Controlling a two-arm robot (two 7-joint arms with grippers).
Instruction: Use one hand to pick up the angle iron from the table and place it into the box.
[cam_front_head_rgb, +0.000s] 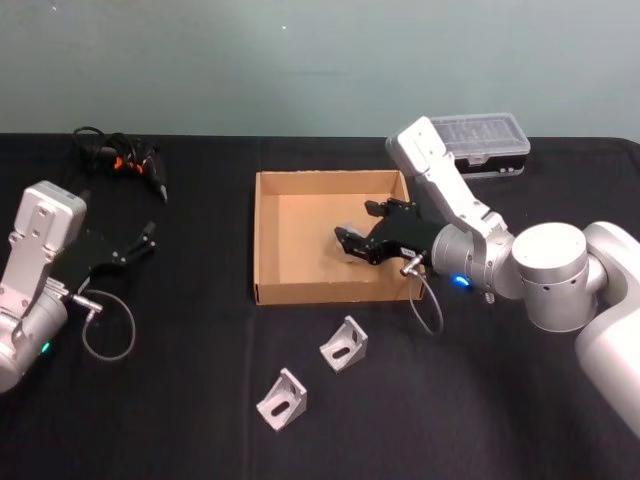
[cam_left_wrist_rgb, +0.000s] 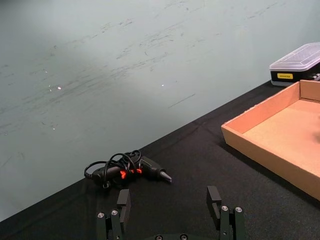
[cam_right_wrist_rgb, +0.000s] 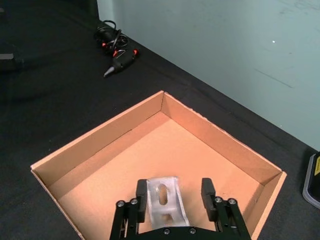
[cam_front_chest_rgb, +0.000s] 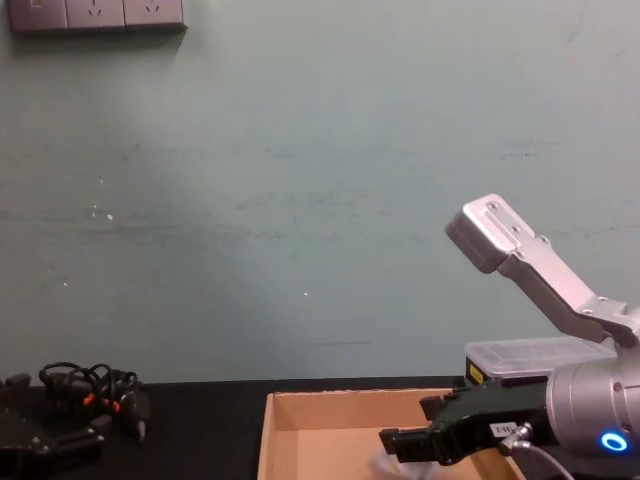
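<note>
Angle iron lies in the right half of the box, between the fingers of the right gripper. The jaws stand open, with a gap on one side of the iron. A second iron and a third iron lie on the table just near of the box. The left gripper hangs open over the table's left side.

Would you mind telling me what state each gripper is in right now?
Left gripper: open, holding nothing.
Right gripper: open over the box, angle iron between its fingers, gap on one side.
</note>
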